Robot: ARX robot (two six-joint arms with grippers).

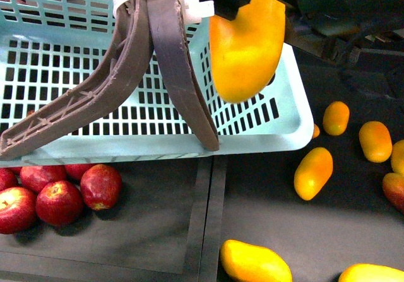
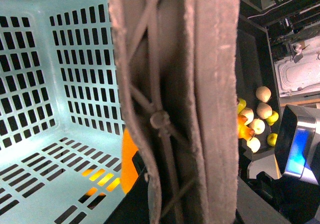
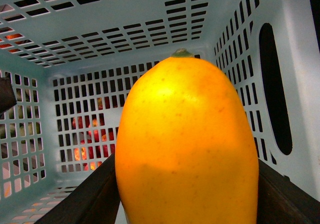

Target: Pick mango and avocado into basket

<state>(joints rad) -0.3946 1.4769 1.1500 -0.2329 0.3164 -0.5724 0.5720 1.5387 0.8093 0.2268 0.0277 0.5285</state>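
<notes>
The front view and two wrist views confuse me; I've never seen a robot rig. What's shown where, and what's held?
It is a two-armed robot with a camera on its body and one on each wrist. The front view looks down on a turquoise basket, with red apples and yellow-orange fruit lying on the dark surface nearby. The right gripper holds a mango over the basket; the right wrist view sees that mango close up. The left wrist view mostly shows the basket's grey-brown handles.
</notes>
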